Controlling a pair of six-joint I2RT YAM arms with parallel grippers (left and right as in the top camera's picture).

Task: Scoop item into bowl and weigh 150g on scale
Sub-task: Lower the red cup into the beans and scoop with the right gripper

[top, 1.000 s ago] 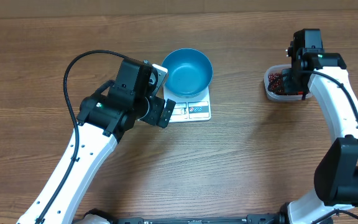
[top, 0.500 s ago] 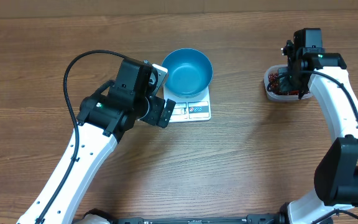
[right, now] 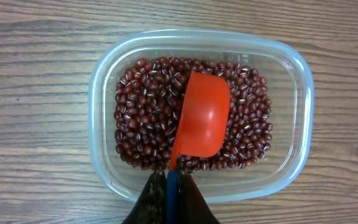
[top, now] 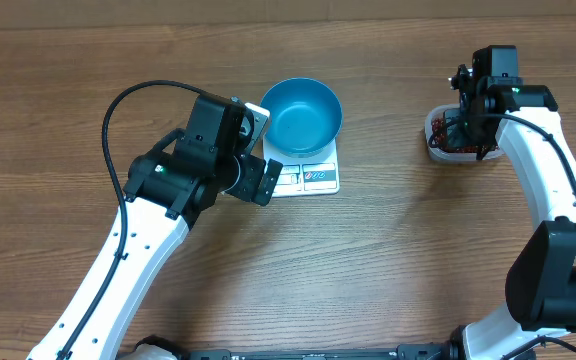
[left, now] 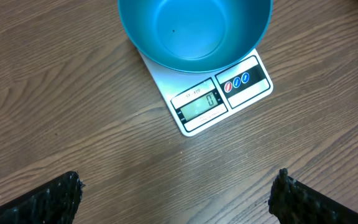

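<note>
Shifted further over the clear tub (right: 294,81), right gripper (right: 169,193) clenches orange scoop (right: 202,121) among red beans (right: 142,118); left gripper (left: 176,196) released

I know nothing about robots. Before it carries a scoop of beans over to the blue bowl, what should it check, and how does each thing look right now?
1. The blue bowl sits on the scale: ok.
2. The bowl has no beans in it: ok.
3. The display reads zero: ok.
4. The right gripper is shut on the handle of the orange scoop: ok.
5. The scoop is loaded: not ok. Only bare orange shows, and it rests on the beans in the clear tub.
6. The left gripper is out of the way: ok. It is open and hangs short of the scale's front edge.
</note>
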